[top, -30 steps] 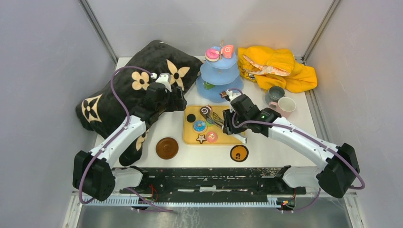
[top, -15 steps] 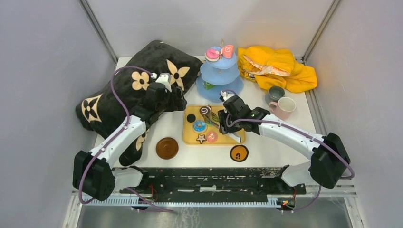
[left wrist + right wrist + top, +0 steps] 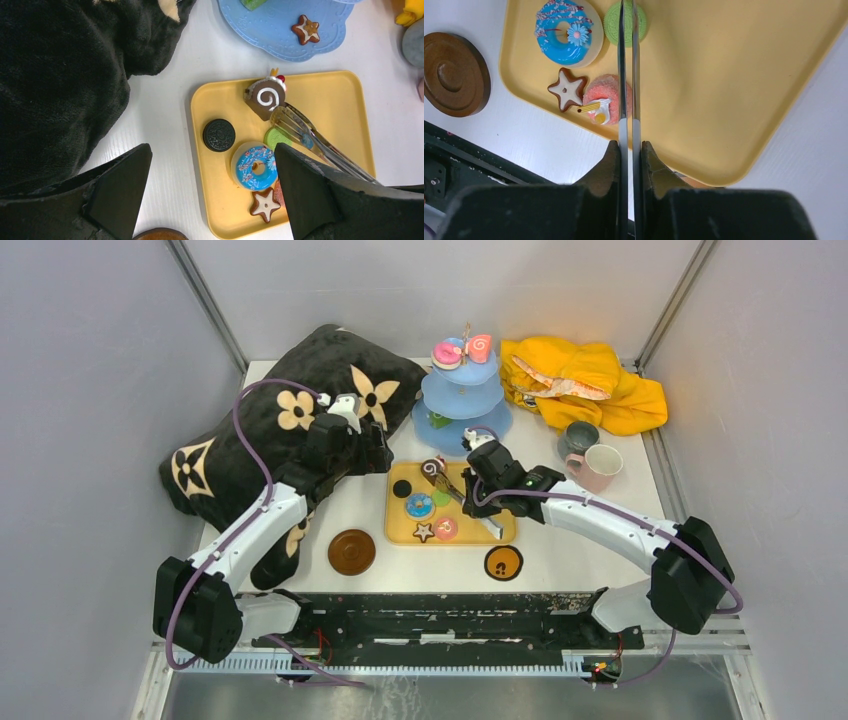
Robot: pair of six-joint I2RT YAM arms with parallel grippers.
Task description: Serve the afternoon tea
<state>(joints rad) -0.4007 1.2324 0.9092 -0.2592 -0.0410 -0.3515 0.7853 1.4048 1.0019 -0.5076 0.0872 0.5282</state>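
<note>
Yellow tray (image 3: 345,115) holds 6 sweets: choc roll (image 3: 265,97), black cookie (image 3: 219,135), blue donut (image 3: 254,166), green cookie (image 3: 277,137), star biscuit (image 3: 264,204), pink cake (image 3: 606,95). Blue stand (image 3: 270,35) behind tray, bottom-tier star (image 3: 306,29). Right gripper (image 3: 630,145) pinches closed tongs (image 3: 627,75) over tray. Left gripper (image 3: 212,150) spread, at tray's left-rear. Plain coaster (image 3: 351,551) and printed coaster (image 3: 503,562) in front of tray, pink cup (image 3: 603,462) and grey mug (image 3: 578,437) right of it

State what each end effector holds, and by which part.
The right end effector grips the metal tongs around their middle, blades pressed together. The left end effector is open, holding nothing.
</note>
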